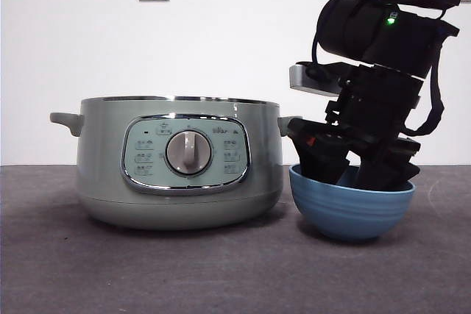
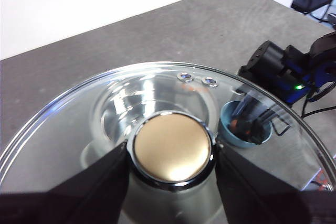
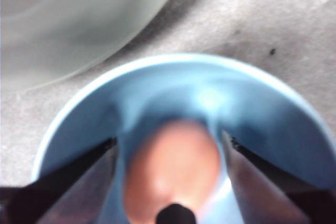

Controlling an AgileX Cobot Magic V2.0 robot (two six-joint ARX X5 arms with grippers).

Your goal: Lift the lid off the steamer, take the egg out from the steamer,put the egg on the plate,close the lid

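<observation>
Egg (image 3: 173, 174) sits between our right gripper's (image 3: 173, 182) apart jaws in the plate (image 1: 352, 211); left gripper (image 2: 172, 153) clamps the lid (image 2: 79, 119) clear for reclosing.

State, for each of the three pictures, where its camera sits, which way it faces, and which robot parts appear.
Front view: low at table height, facing the pale green round steamer; the right gripper reaches into the round blue plate.
Left wrist view: above, looking down through the clear glass lid; left gripper holds its knob.
Right wrist view: looking down into the plate at the brownish-orange egg.
All three show the plate.
</observation>
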